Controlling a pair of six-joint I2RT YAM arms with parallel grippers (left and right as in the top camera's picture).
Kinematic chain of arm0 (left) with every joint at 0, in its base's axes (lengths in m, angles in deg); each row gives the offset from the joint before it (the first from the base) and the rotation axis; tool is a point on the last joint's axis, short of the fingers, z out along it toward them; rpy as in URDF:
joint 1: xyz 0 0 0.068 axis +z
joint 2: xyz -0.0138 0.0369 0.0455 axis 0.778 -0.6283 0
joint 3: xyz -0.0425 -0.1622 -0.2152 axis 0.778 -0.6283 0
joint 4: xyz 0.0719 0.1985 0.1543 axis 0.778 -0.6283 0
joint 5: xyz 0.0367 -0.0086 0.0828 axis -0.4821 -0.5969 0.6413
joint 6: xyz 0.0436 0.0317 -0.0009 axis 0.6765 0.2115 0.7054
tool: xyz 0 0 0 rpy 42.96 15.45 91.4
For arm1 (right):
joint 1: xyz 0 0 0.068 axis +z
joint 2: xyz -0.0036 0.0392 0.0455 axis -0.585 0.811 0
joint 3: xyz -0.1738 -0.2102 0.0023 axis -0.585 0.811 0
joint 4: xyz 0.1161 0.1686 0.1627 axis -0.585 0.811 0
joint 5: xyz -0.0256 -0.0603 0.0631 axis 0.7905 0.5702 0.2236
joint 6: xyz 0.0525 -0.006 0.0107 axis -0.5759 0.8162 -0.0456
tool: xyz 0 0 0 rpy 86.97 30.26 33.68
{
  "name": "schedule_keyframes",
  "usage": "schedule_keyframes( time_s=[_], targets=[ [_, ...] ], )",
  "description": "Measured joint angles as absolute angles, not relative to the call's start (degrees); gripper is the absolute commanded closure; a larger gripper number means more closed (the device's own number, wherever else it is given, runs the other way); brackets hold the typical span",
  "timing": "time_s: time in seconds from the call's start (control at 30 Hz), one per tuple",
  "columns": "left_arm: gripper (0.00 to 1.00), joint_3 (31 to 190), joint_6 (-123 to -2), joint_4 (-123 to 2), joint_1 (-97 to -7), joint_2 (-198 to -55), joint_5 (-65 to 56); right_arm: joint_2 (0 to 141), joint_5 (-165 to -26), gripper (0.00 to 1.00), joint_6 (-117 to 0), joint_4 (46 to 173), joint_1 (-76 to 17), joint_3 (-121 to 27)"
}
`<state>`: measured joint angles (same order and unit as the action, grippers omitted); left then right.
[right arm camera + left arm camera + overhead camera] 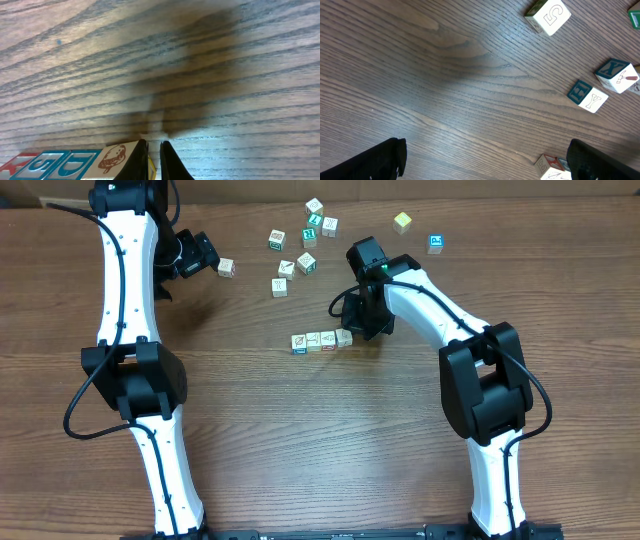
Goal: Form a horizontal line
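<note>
While L gripper [485, 162] hangs wide open over bare table [420, 75], nothing betw its fingers [385, 160], R gripper [153, 150] is pinched nearly closed, no cube gripped.

Row [321, 340] of 4 cubes sits near centre of overhead frame, just above mid-height. It runs left-right w/ a faint tilt, right end a bit higher, cubes touching edge to edge. R gripper sits at row's right end, just upper right of it in overhead.

R wrist view: row runs along bottom left edge, red + blue marks on faces. End cube [117, 159] w/ brown animal pic lies right against the finger on frame left. Sliver of yellow shows in the thin gap betw the fingers; can't tell what it is.

L gripper is upper left in overhead, well apart from row, w/ a single cube [227, 268] just to its right. L wrist view: red-marked cube [551, 167] at bottom edge, just beside the finger on frame right. "5" cube [550, 16] sits top right, blue "X" cube [615, 75] + blue "H" cube [587, 96] at right edge.

Loose cubes [307, 262] cluster top centre of overhead, well above row. Yellow-green cube [402, 222] and blue cube [436, 244] lie upper right.
</note>
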<state>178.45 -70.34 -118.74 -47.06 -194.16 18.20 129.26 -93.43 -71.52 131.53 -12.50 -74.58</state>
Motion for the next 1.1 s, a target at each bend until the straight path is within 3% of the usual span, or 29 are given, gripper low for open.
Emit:
schedule_keyframes(
  time_s=[1.1],
  targets=[
    [0.00,178.45,-70.34,-118.74,-47.06,-194.16,18.20,129.26,-94.41,0.88,-71.54,132.92,-12.08,-74.58]
  ],
)
